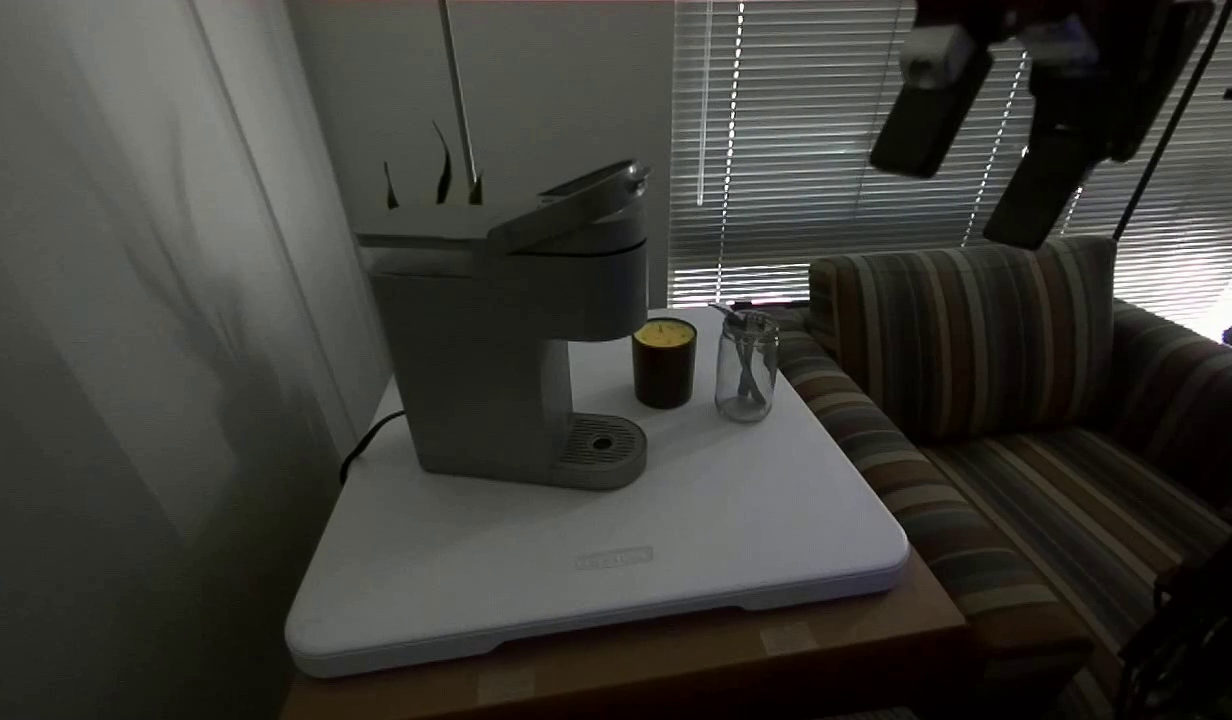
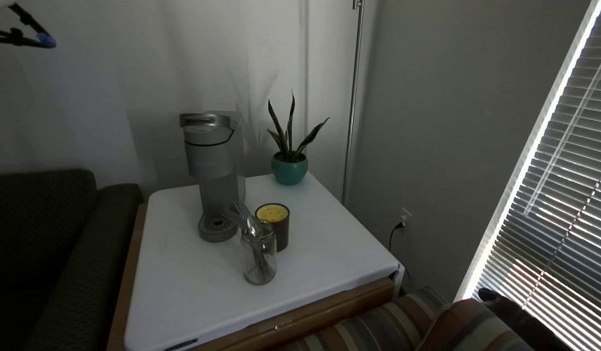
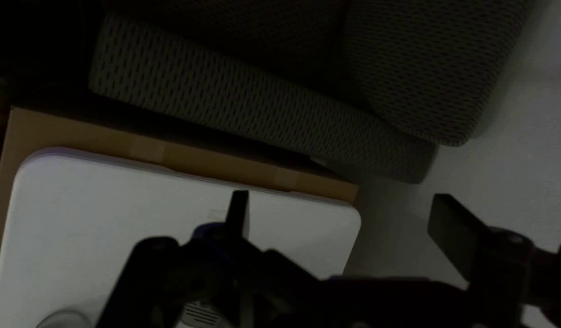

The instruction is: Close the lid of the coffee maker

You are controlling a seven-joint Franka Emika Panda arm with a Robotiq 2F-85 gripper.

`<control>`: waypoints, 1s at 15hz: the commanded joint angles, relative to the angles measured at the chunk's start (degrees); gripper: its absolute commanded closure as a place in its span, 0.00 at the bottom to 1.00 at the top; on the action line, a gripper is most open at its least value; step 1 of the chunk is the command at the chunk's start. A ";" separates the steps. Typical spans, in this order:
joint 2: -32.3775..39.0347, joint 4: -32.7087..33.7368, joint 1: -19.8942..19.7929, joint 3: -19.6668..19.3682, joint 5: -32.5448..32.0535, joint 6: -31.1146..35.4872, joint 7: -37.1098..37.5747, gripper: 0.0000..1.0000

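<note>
Coffee maker (image 1: 476,350), grey: is standing on white worktop (image 1: 756,510). Lid (image 1: 568,212): is topping it, slanting up toward front. Claw (image 1: 964,200): is hanging released, spread wide, well apart from both.

Room is free above the lid (image 1: 571,212); 2 obstacles, cup (image 1: 664,372) and jar (image 1: 764,370), stand near the coffee maker (image 1: 466,360).
</note>
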 commanded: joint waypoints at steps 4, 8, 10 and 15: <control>3.30 1.46 -1.17 0.77 5.28 11.26 2.90 0.00; 7.89 3.53 -0.42 -0.14 12.36 25.87 2.81 0.00; 4.97 1.77 -0.70 0.51 10.99 24.52 3.44 0.00; 8.86 2.96 -0.77 0.40 12.16 29.44 3.53 0.00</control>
